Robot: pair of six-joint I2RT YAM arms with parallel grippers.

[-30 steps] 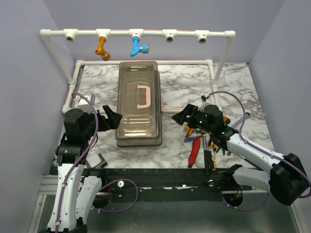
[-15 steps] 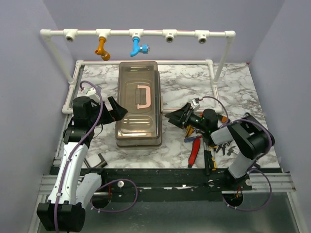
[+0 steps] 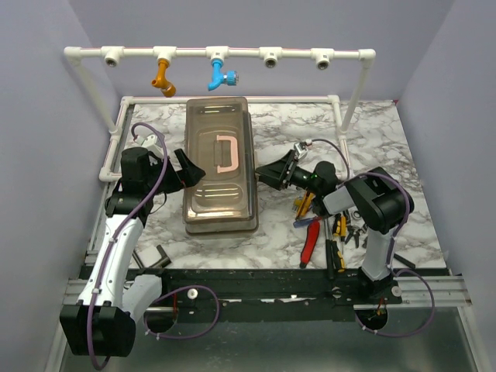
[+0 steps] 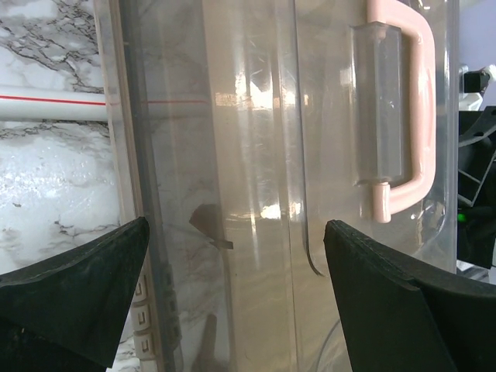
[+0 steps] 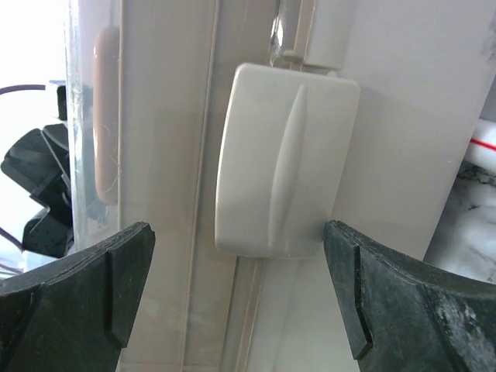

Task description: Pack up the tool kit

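Observation:
The tool kit's box [image 3: 221, 167] lies shut in the middle of the table, with a smoky brown lid and a pink handle [image 3: 227, 153]. Loose hand tools [image 3: 322, 229] with red, yellow and black handles lie in a heap to its right. My left gripper [image 3: 194, 169] stands open against the box's left side; the left wrist view shows the lid [image 4: 256, 155] and handle [image 4: 407, 116] just past the left gripper [image 4: 235, 232]. At the box's right side my right gripper [image 3: 265, 174] is open, and in the right wrist view the right gripper [image 5: 238, 232] straddles a beige latch [image 5: 283, 163] without touching it.
A white pipe frame [image 3: 217, 54] spans the back and carries an orange fitting [image 3: 163, 76] and a blue fitting [image 3: 221, 74]. Its lower rails [image 3: 232, 99] border the table. A small dark piece [image 3: 159, 254] lies near the front left edge. Purple walls close in both sides.
My right arm has swung left, from over the tool heap to the box's right side. My left gripper has moved down and in toward the box's left side. Both stayed open.

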